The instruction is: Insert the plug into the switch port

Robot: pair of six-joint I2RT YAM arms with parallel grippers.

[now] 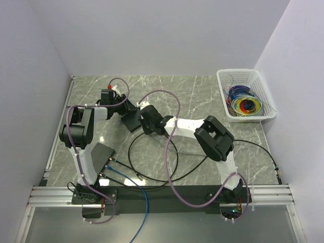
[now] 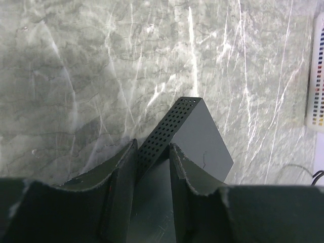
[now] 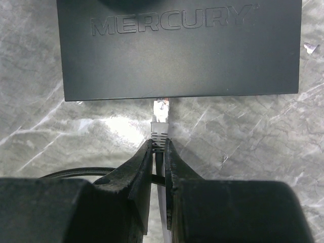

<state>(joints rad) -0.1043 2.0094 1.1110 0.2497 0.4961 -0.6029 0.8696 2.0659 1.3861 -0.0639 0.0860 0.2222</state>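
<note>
**Plug and switch at the port face.** In the right wrist view, the plug (image 3: 160, 119) is a small modular connector with a clear, pale tip and a ribbed grey boot. It points to 12 o'clock. The right gripper (image 3: 158, 147) has its fingers nearly closed and pinches the boot from both sides. The plug's tip meets the near edge of the switch (image 3: 177, 50), a flat matte-black box embossed "MERCURY". Whether the tip is inside a port cannot be told.

In the left wrist view, the left gripper (image 2: 153, 147) is partly open and clamps the switch (image 2: 200, 136) by its perforated side wall, so the box is tilted with one edge raised.

In the top view, the switch (image 1: 130, 119) lies at 10 o'clock from the middle of the grey marble table (image 1: 192, 91). A white basket (image 1: 238, 71) of coloured wires stands at 2 o'clock, well apart.
</note>
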